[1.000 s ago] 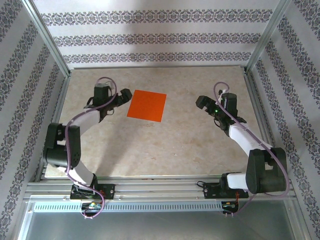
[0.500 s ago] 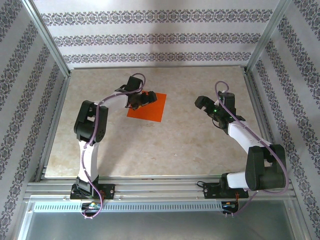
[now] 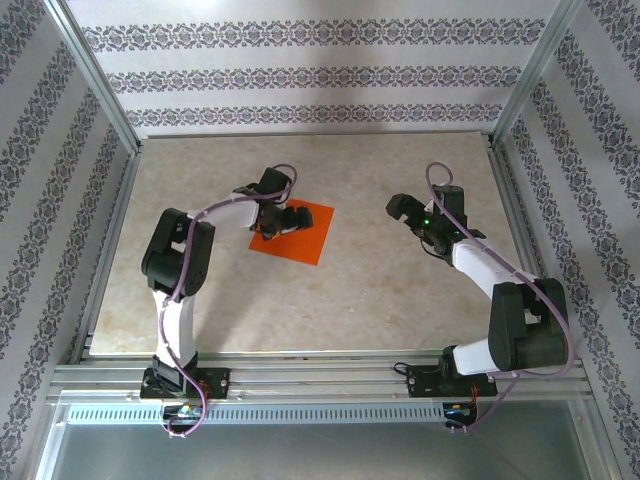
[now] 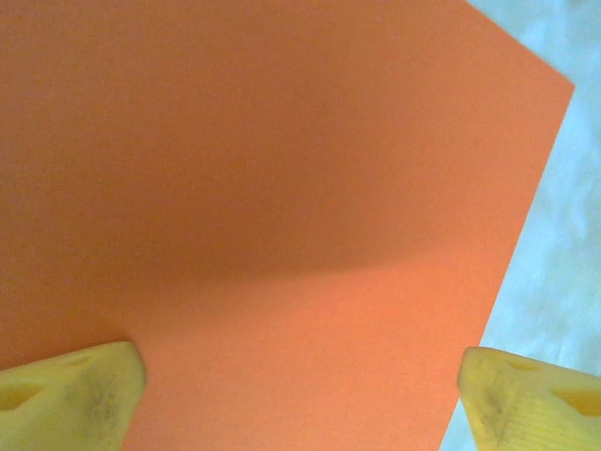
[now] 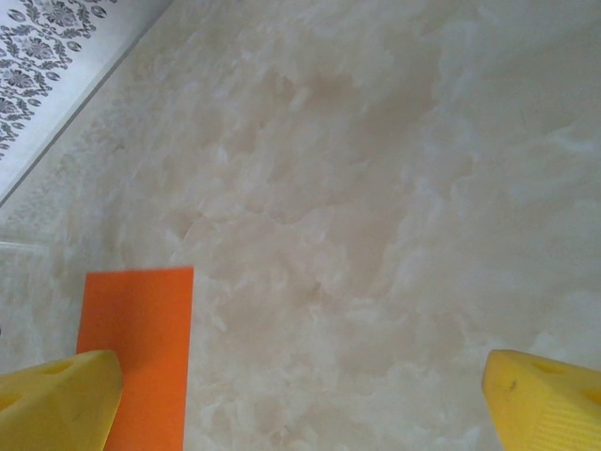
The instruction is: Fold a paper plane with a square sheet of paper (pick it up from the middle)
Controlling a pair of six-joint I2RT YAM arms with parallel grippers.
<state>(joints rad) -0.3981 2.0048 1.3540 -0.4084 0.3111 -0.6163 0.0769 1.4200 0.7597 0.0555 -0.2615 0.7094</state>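
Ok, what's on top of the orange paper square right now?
The left gripper hangs over the square sheet of paper, jaws wide open. Nothing else lies on it. The gripper hides part of the sheet from above; whether it touches cannot be told.

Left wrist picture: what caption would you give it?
Left gripper, jaws open wide, poised over the square sheet of paper.

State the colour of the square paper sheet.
The thin square paper sheet is plain orange-red; the left wrist view shows it best.

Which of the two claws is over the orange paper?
The left gripper, over the square sheet of paper with jaws spread; the right gripper hangs open over bare table, apart from it.
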